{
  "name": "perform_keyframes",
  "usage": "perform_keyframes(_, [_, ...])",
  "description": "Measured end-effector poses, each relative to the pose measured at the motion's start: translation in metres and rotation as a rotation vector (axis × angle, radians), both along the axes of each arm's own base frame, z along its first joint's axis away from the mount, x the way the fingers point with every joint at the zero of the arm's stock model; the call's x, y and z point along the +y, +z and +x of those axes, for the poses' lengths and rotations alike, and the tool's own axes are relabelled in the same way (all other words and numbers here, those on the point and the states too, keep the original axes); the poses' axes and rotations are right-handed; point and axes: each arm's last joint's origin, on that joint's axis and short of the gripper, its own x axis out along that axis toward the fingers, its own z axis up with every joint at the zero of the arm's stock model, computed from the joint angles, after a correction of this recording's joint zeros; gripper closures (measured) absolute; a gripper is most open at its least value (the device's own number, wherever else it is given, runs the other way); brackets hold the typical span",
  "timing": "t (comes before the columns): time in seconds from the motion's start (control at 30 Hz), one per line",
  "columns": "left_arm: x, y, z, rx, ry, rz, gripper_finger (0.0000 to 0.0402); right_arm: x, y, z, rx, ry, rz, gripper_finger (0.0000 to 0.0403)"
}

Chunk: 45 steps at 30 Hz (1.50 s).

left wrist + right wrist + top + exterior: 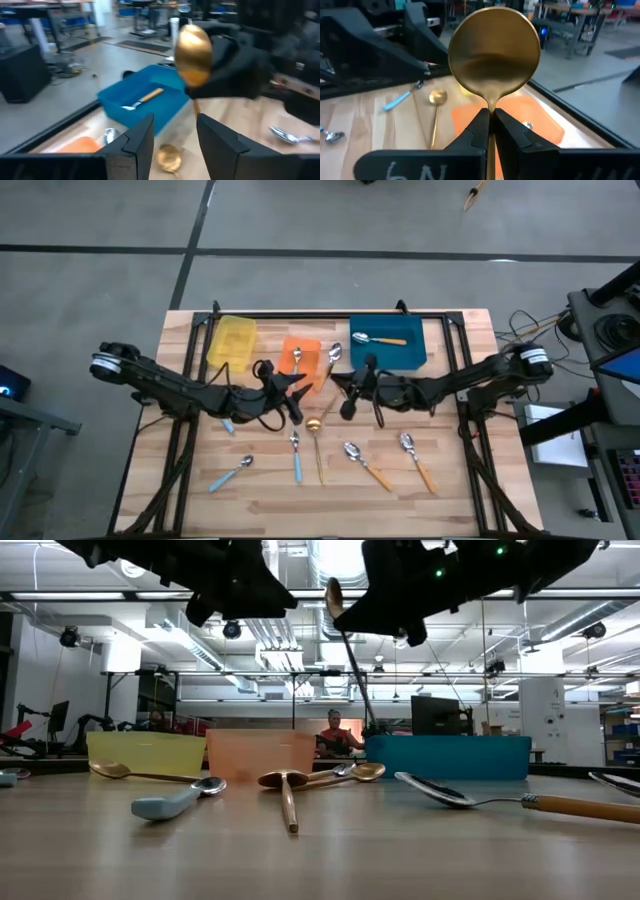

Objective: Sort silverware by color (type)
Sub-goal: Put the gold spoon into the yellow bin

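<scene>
Right gripper: held up over the middle of the table, fingers clamped on the thin neck of a gold spoon, bowl sticking up past the fingertips.
Left gripper: facing the right one from close by, fingers spread apart with nothing in them.
Rest of the silverware: second gold spoon flat on the wood just below the grippers, blue-handled spoon and orange-handled spoon along the near side.
Bins: yellow bin, orange bin and blue bin at the back; blue one had an orange-handled spoon in it.
Handling guess: looked light, stiff, smooth metal, so probably slippery and keen to swivel. Pinching lower on the handle seemed safer to me.
</scene>
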Motion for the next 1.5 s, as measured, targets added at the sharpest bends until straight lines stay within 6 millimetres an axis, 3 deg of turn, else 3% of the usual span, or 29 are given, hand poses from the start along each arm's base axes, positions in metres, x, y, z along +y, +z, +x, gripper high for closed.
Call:
perform_keyframes(0.3, [0.001, 0.006, 0.001, -0.052, -0.002, 0.008, 0.0237, 0.001, -0.01, 0.014, -0.071, 0.008, -0.057, 0.0391])
perform_keyframes(0.47, [0.003, 0.007, 0.002, -0.055, 0.007, 0.009, 0.0219, 0.003, -0.007, 0.028, -0.079, 0.011, -0.076, 0.0391])
perform_keyframes(0.77, [0.004, 0.008, 0.002, -0.061, 0.019, 0.024, 0.0223, 0.006, 0.003, 0.067, -0.082, -0.005, -0.145, 0.039])
perform_keyframes(0.93, [0.0, 0.009, -0.001, -0.067, 0.105, 0.035, 0.0228, 0.009, 0.005, 0.078, -0.053, -0.059, -0.18, 0.039])
perform_keyframes(1.1, [-0.004, 0.008, -0.003, -0.049, 0.147, 0.064, 0.0265, 0.009, 0.006, 0.079, -0.045, -0.062, -0.183, 0.039])
perform_keyframes(1.33, [-0.003, 0.008, -0.004, -0.055, 0.164, 0.055, 0.0387, 0.009, 0.006, 0.079, -0.047, -0.068, -0.18, 0.039])
perform_keyframes(1.5, [-0.004, 0.008, -0.004, -0.063, 0.164, 0.046, 0.0396, 0.009, 0.005, 0.079, -0.045, -0.064, -0.169, 0.039])
